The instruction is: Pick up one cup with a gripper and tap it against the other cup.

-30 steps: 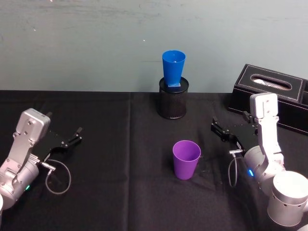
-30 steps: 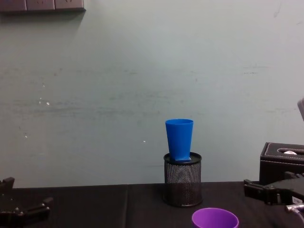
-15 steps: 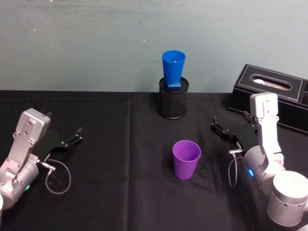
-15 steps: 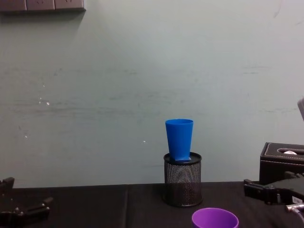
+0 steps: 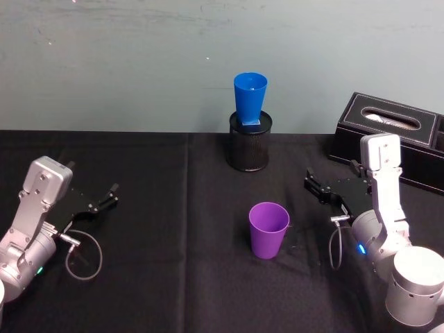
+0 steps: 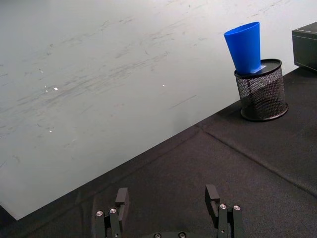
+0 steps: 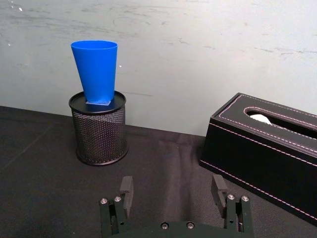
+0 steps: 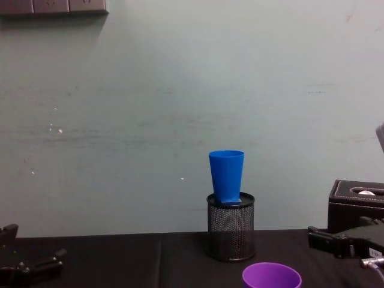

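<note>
The purple cup [image 5: 268, 229] stands upright on the black tablecloth, near the middle; its rim also shows in the chest view [image 8: 271, 275]. The blue cup [image 5: 250, 99] [image 8: 227, 176] stands upright on top of a black wire-mesh pen holder [image 5: 249, 149] at the back of the table. My right gripper [image 5: 310, 182] [image 7: 172, 191] hovers open and empty to the right of the purple cup, a short gap away, pointing to the back. My left gripper [image 5: 113, 194] [image 6: 167, 196] hovers open and empty at the far left.
A black tissue box [image 5: 395, 135] [image 7: 267, 134] stands at the back right, just behind my right arm. A pale green wall closes off the back of the table. Cable loops hang under both wrists.
</note>
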